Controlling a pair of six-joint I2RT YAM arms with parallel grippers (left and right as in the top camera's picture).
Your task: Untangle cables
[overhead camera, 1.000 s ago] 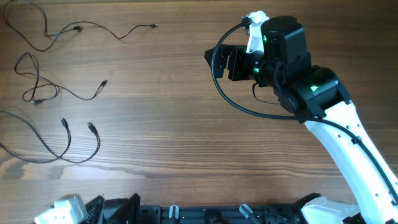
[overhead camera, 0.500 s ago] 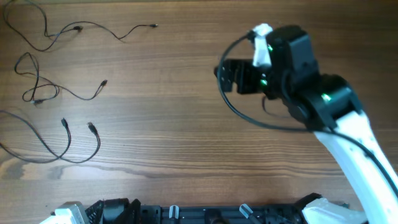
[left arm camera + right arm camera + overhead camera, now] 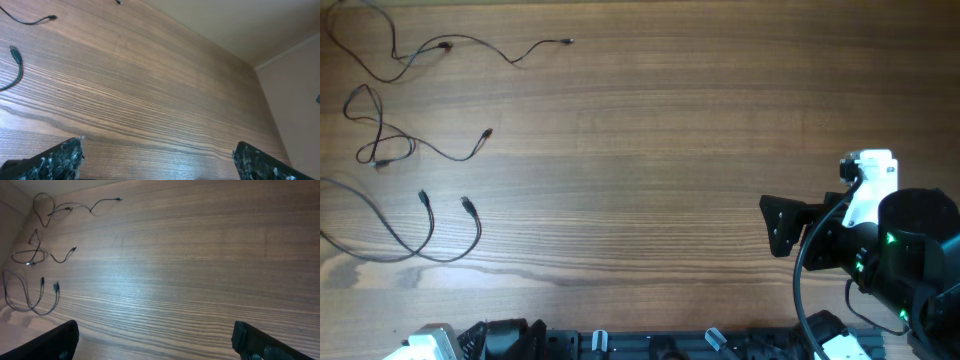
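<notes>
Upper left of overhead frame: cables (image 3: 380,135) lie as three strands, apart, on surface (image 3: 650,150); untangling looks done. Right end effector (image 3: 770,225), lower right, released, empty; left end effector (image 3: 157,165) likewise.

Top-down overhead, low forward wrist views (cables (image 3: 382,150) shared)

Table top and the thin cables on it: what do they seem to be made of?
Table top: wood or wood-look laminate, brown with long grain streaks and a soft sheen; which one is unclear. Cables: thin black wire, likely plastic-sheathed, matte, lying in limp loops with small plug ends.
</notes>
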